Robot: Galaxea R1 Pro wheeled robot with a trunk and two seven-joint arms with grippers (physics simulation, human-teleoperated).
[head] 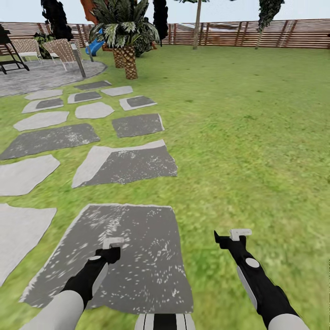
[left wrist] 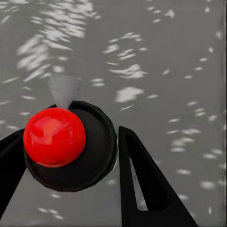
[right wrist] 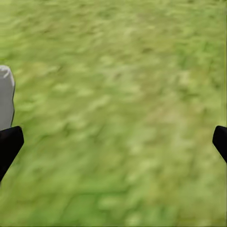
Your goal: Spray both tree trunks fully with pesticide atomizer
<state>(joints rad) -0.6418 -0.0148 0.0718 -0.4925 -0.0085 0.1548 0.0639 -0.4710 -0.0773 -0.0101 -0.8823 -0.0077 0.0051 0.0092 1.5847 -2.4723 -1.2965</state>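
Underfoot, grey stepping stones (head: 123,165) across fenced lawn (head: 247,137); left claw (left wrist: 71,156) seemingly gripping atomizer (left wrist: 55,137), right claw (right wrist: 113,142) wide.

Lawn (head: 256,137): mottled green with yellowish patches. Stepping stones (head: 133,165): dark grey flecked with white, pale grey borders; others at the left of the frame plain light grey. Fence (head: 284,34) along the top edge: brown horizontal slats. Palm (head: 124,32), upper centre: dark green, grey-streaked fronds over a brown cross-hatched trunk. Left hand (head: 112,250): black with a white tip. Ball (left wrist: 54,137) in the left wrist view: glossy red, set in a black ring.
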